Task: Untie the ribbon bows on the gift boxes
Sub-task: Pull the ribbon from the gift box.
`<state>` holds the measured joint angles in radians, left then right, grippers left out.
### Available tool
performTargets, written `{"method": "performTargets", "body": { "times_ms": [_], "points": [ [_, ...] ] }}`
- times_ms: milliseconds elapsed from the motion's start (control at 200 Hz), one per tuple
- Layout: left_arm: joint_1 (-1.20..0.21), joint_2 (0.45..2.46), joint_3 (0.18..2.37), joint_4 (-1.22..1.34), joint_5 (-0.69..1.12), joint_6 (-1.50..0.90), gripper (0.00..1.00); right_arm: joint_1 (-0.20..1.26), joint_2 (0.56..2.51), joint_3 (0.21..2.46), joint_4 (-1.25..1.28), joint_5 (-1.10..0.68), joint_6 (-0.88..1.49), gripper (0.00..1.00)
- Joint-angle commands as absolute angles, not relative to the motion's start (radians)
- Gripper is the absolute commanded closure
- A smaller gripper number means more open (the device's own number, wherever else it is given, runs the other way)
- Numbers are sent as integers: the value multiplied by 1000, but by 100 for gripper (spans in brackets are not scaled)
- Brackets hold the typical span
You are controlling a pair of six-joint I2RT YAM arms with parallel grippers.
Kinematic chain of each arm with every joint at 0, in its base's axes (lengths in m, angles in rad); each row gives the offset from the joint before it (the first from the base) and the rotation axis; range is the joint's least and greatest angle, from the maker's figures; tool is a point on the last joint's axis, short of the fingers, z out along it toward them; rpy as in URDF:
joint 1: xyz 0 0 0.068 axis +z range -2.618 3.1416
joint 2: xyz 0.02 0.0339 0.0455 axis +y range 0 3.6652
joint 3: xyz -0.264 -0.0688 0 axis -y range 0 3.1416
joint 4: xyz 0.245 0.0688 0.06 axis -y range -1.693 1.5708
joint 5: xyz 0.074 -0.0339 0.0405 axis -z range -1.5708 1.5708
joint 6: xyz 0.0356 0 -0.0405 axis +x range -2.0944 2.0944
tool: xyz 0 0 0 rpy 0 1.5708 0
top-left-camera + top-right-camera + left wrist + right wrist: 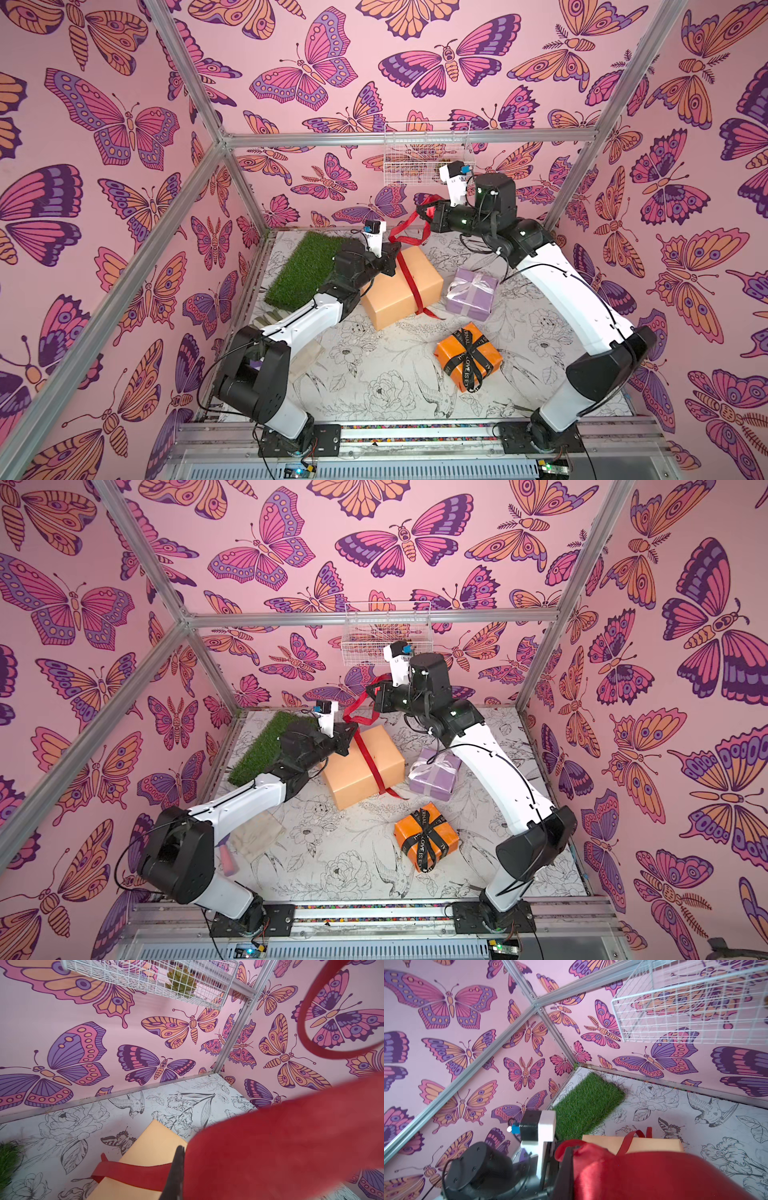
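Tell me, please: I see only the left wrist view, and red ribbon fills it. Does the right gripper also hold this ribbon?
Observer: Yes. In both top views the right gripper is shut on the red ribbon, holding it up above the peach box.
Operator: And the other two bows, are they open?
Observer: No. The pale bow on the lilac box and the black bow on the orange box are both tied.

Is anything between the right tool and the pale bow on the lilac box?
Nothing visible blocks it. The right tool hangs above and behind the pale bow, with open air between. But it is shut on the red ribbon.
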<state>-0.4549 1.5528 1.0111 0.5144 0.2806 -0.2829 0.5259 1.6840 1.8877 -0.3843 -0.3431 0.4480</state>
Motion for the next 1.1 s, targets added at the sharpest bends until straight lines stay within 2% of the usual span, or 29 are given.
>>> {"method": "performTargets", "body": {
  "times_ms": [0, 290, 315, 365, 416, 436, 466, 476, 706, 756, 836, 866, 956, 1091],
  "points": [
    [-456, 1513, 984, 529, 335, -331, 100, 488, 1726, 1876, -328, -363, 498, 100],
    [-457, 1471, 1011, 356, 431, -529, 100, 349, 1932, 1873, -323, -414, 609, 100],
    [-457, 1470, 1022, 332, 432, -536, 100, 342, 1946, 1869, -322, -425, 616, 92],
    [-458, 1472, 1044, 289, 428, -547, 100, 338, 1966, 1856, -326, -442, 625, 67],
    [-455, 1474, 1059, 262, 419, -559, 100, 337, 1967, 1829, -322, -457, 631, 49],
    [-456, 1476, 1066, 251, 415, -565, 100, 337, 1962, 1813, -313, -456, 632, 28],
    [-454, 1480, 1077, 231, 405, -569, 100, 336, 1949, 1783, -301, -456, 631, 4],
    [-454, 1481, 1082, 226, 403, -571, 100, 336, 1944, 1772, -297, -456, 631, 0],
    [-440, 1526, 1170, 163, 382, -587, 100, 336, 1783, 1560, -370, -437, 495, 0],
    [-439, 1536, 1194, 147, 389, -588, 100, 336, 1742, 1513, -365, -443, 460, 5],
    [-439, 1552, 1230, 126, 413, -590, 100, 345, 1680, 1439, -313, -483, 387, 19],
    [-440, 1555, 1237, 117, 420, -596, 100, 354, 1660, 1416, -289, -488, 352, 20],
    [-440, 1557, 1255, 96, 442, -610, 100, 404, 1619, 1386, -258, -461, 203, 15],
    [-442, 1540, 1253, 53, 464, -617, 100, 497, 1579, 1309, -92, -442, -18, 3]
  ]
}}
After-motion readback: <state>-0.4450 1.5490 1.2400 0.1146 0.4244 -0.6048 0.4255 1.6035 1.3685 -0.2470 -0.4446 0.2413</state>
